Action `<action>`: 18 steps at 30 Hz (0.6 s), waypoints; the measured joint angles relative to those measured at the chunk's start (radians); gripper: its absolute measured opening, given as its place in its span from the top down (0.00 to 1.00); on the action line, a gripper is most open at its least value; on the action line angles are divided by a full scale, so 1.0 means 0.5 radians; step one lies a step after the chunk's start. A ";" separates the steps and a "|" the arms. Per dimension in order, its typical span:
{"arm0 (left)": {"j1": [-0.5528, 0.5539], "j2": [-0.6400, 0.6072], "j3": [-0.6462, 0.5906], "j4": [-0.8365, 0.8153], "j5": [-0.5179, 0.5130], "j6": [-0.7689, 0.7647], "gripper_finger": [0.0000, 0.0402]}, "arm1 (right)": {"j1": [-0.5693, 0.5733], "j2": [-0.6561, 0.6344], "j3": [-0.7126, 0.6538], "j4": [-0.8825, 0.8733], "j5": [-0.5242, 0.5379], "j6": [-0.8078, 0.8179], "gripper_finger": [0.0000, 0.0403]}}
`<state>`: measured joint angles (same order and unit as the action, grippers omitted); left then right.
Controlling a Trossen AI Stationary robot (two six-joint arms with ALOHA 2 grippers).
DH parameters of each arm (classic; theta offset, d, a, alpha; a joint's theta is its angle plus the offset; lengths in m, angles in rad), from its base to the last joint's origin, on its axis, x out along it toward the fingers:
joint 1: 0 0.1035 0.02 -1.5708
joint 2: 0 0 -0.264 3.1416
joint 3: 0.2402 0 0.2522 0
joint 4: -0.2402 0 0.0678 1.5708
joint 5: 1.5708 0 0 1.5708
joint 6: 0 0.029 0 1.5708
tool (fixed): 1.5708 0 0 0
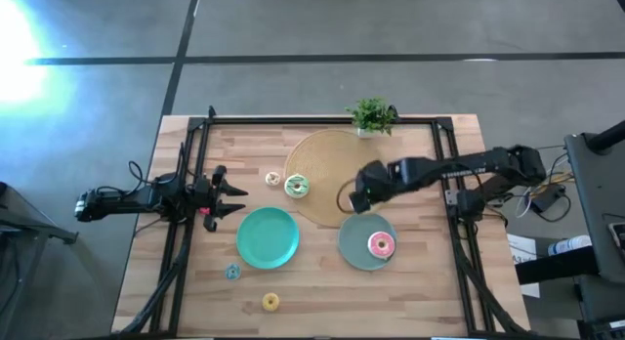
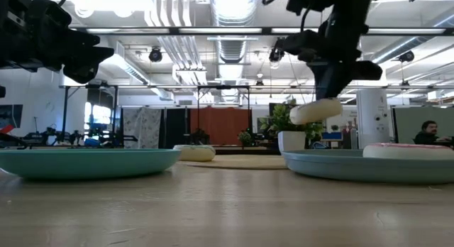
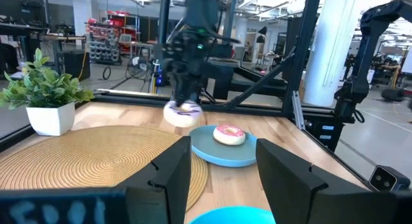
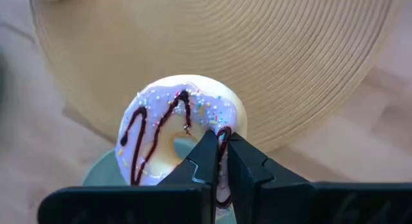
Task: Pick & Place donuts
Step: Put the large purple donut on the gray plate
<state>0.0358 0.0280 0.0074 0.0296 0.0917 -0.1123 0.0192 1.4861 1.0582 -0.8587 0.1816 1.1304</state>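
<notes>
Jaws, left gripper [image 1: 232, 196]: I've got it parked partly open, nothing held, by the teal plate [image 1: 268, 236].
Jaws, right gripper [image 4: 219, 161]: pinched on the sprinkled donut [image 4: 180, 130], hanging over the grey plate [image 1: 357, 248].
Pink donut [image 1: 381, 244]: sitting on that plate.

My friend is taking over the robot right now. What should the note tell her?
Right hand: shut on the sprinkled donut, held in the air over the edge of the grey-green plate beside the tan mat.
Left hand: open, waiting at the left side of the table, holding nothing.
Done: pink donut lies on the grey-green plate.
Left: set the sprinkled one down. Still off the plates: green-iced donut at the mat's edge, cream donut beside it, blue donut and yellow donut on bare wood near the front. The teal plate holds nothing.
</notes>
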 joint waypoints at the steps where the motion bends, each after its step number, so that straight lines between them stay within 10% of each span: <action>1: 0.000 0.000 0.001 0.000 0.000 0.000 0.63 | 0.057 0.012 -0.007 0.015 0.002 0.055 0.97; 18: 0.000 0.000 0.000 0.000 0.000 0.000 0.63 | 0.416 0.372 -0.002 0.197 -0.096 0.322 0.91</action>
<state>0.0357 0.0280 0.0075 0.0296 0.0917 -0.1124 0.2272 1.6718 1.0573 -0.7601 0.1338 1.2915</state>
